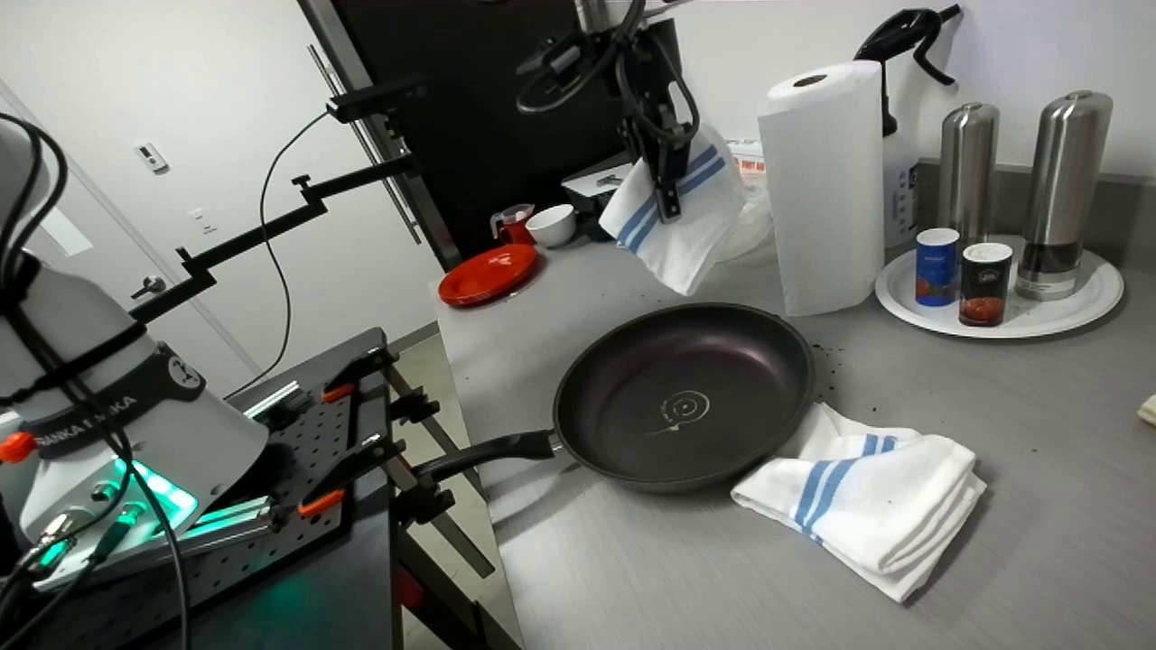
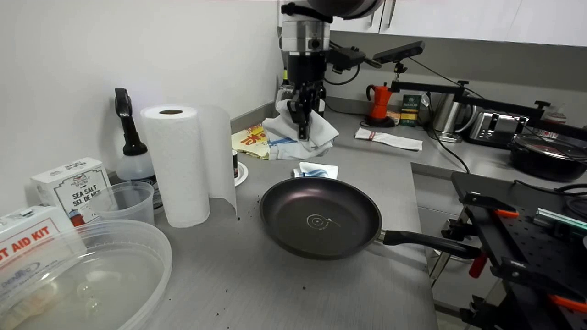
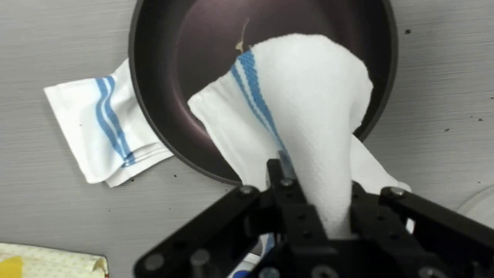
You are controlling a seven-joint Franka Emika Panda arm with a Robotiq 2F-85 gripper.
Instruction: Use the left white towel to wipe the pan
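My gripper is shut on a white towel with blue stripes (image 1: 695, 244). The gripper shows in both exterior views (image 1: 668, 203) (image 2: 303, 133) and in the wrist view (image 3: 316, 173). The towel hangs in folds from the fingers, raised above the counter and apart from the pan. It also shows in an exterior view (image 2: 323, 130) and the wrist view (image 3: 312, 81), where it covers part of the pan. The dark pan (image 1: 623, 388) (image 2: 293, 229) (image 3: 193, 50) lies on the counter. A second folded blue-striped white towel (image 1: 885, 515) (image 2: 316, 169) (image 3: 92, 123) lies against the pan's edge.
The pan's handle (image 1: 492, 451) juts past the counter edge. A paper towel roll (image 1: 826, 199) (image 2: 176, 169) stands near the pan. A white plate (image 1: 1039, 325) holds shakers and steel mills. A red plate (image 1: 488, 273) and a clear plastic container (image 2: 151, 279) are also on the counter.
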